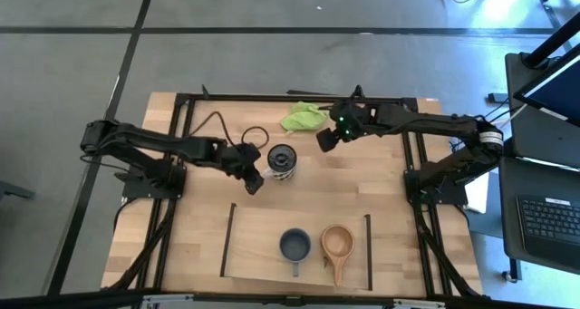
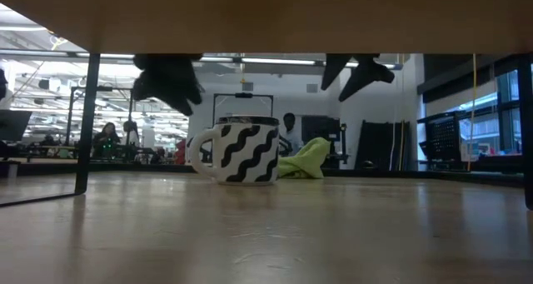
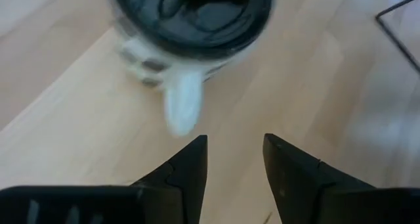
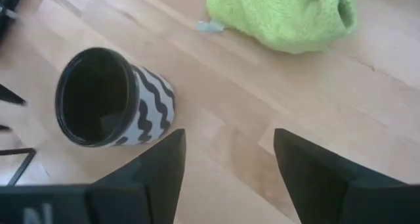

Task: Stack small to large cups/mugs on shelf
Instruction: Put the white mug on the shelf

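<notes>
The left claw (image 1: pixel 255 183) hangs open and empty just beside the upright white mug (image 1: pixel 282 161) on the desk (image 1: pixel 190 246). On the shelf (image 1: pixel 258 246) stand the blue mug (image 1: pixel 294 246) and the wooden cup (image 1: pixel 336 244). Near the green cloth (image 1: pixel 304 118), the right claw (image 1: pixel 323 139) gapes wide, empty.

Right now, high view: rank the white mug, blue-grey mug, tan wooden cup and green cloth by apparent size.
1. green cloth
2-4. white mug, blue-grey mug, tan wooden cup: bowls look near alike, so no firm ranking. Counting its long handle, the wooden cup spans more.
</notes>
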Available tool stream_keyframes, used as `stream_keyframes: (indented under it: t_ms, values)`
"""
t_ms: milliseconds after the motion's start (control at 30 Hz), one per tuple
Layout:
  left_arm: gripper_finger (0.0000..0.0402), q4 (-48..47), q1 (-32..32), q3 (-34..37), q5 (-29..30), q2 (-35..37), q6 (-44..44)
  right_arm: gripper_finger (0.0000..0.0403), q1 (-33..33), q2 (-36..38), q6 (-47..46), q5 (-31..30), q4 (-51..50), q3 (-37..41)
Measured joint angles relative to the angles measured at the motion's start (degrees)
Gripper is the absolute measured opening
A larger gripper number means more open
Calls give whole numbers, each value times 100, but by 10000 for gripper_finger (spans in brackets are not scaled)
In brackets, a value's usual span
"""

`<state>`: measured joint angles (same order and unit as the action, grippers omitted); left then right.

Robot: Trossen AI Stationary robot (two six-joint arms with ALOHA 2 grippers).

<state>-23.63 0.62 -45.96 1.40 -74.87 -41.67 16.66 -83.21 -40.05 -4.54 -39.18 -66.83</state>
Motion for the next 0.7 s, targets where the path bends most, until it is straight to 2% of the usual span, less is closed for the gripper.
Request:
stream_keyframes:
  t_ms: [100, 467, 700]
  values:
    - [142, 238, -92, -13, 164, -229, -71, 232, 22, 66, 27, 26, -9, 0]
    - [147, 159, -150, -437, 905, -733, -25, 232, 35, 89, 177, 169, -211, 0]
    - [147, -272, -198, -456, 993, -1074, -16, 232, 40, 89, 274, 173, -269, 0]
